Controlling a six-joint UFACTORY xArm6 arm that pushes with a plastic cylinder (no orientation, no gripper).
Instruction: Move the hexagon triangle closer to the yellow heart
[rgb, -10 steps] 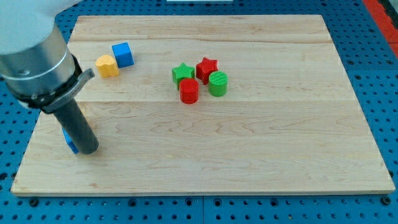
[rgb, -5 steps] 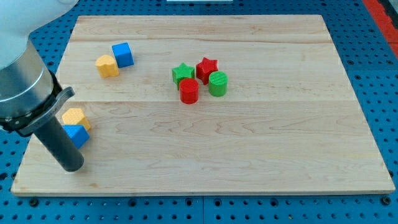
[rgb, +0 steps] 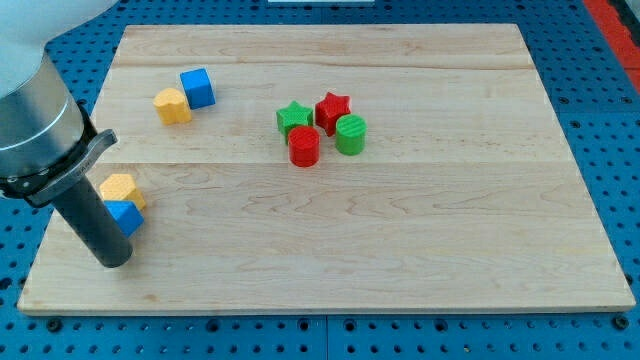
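A yellow hexagon block and a blue triangle block sit touching each other near the board's left edge, the hexagon above the triangle. A yellow heart block lies at the upper left, touching a blue cube on its right. My tip rests on the board just below and slightly left of the blue triangle, close to it. The rod partly hides the left side of the blue triangle.
A cluster sits at the upper middle: a green star, a red star, a red cylinder and a green cylinder. The wooden board's left edge is just beside my tip.
My tip has moved left and down from the right of the blue triangle to below it. The yellow hexagon and blue triangle are now mostly uncovered. The other blocks have not moved.
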